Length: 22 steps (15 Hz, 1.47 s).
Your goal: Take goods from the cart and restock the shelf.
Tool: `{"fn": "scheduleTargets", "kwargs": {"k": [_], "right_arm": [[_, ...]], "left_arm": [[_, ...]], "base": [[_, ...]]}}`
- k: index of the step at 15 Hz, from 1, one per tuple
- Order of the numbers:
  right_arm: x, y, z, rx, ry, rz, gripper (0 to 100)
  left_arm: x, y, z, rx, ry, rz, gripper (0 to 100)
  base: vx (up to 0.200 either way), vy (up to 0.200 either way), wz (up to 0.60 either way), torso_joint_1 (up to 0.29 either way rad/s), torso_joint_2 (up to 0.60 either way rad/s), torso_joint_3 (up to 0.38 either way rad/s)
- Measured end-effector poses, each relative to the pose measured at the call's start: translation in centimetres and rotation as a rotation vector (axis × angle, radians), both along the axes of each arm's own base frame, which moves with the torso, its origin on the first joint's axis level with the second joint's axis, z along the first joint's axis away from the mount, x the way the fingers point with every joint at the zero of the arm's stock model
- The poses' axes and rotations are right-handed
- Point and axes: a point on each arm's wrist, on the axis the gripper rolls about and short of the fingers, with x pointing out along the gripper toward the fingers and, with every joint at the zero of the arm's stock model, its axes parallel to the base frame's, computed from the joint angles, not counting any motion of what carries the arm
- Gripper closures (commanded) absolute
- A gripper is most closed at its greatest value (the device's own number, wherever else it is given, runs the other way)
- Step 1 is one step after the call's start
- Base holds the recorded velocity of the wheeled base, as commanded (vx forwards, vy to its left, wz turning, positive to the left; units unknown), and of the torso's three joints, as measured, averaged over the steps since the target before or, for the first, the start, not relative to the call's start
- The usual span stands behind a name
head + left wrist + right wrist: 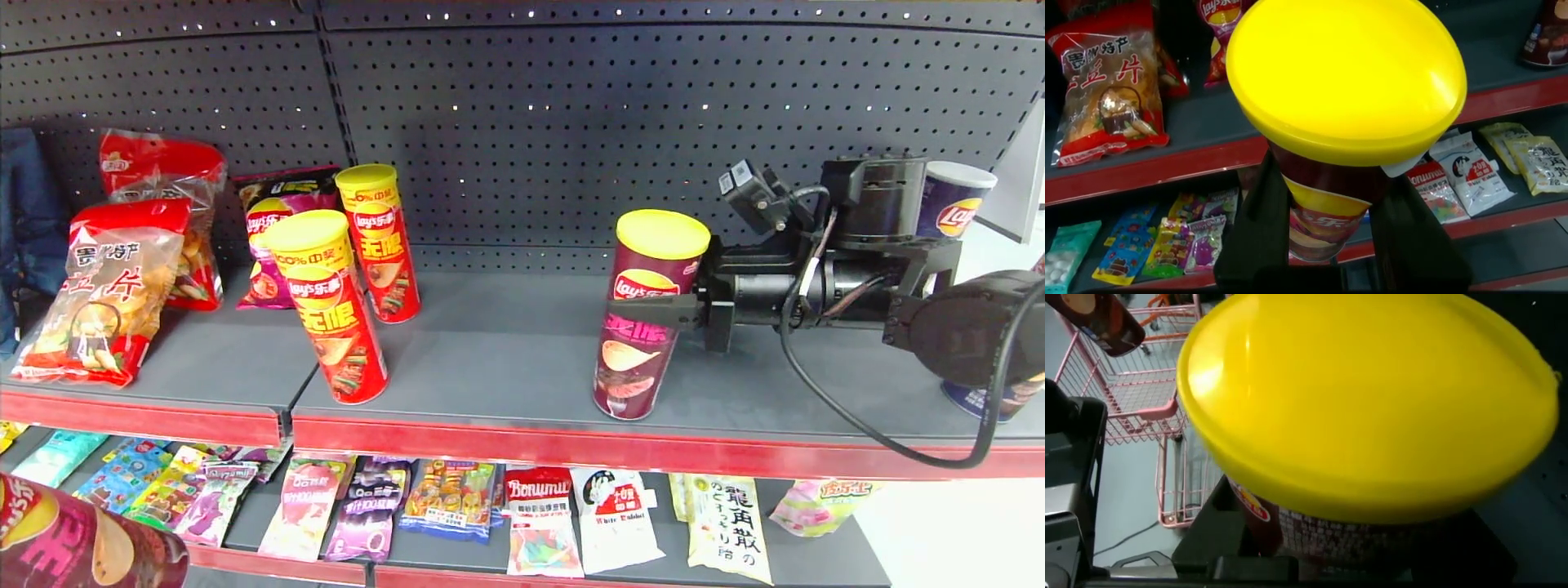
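Nearest, at 7 o'clock in the head view, a dark red chip tube (57, 543) is cut off by the corner, so only part of its shiny round side shows. From the left wrist, its big round yellow plastic lid (1347, 73) hides most of it. The left gripper (1331, 241) has its black fingers (1253, 220) squeezed against the tube's sides.

Just past it, soft candy packets (539, 514) lie flat on the grey lower shelf (816, 555).

On the grey metal upper shelf (506, 359), near its red front edge at 3 o'clock from the middle, stands a second dark red chip tube (637, 367) with a yellow top. It leans a little. The right gripper (653, 312) is closed round its middle. From the right wrist, a pink wire cart (1135, 400) shows behind it.

At 9 o'clock stand a bright red tube (339, 327) and a farther red tube (384, 253). Crinkly red snack bags (106, 294) sit at the far left.

At 2 o'clock, a blue tube (955, 204) is mostly hidden behind the arm. Farthest back is the dark wall of holes (571, 122).
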Motion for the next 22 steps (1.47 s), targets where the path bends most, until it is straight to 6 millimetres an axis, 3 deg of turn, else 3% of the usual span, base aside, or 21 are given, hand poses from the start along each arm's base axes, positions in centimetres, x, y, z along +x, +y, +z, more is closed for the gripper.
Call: {"fn": "scheduleTargets", "kwargs": {"k": [11,22], "right_arm": [[0.1,-1.5,0.7,0.020,-0.039,0.054,100],[0.5,-1.6,-0.6,-0.003,-0.032,0.039,100]], "left_arm": [[0.1,0.0,-0.1,0.003,0.006,-0.004,100],[0.0,0.0,-0.1,0.004,0.002,-0.003,100]], "base": [[0.000,0.000,0.00,0.000,0.00,0.000],[0.000,0.000,0.00,0.000,0.00,0.000]]}}
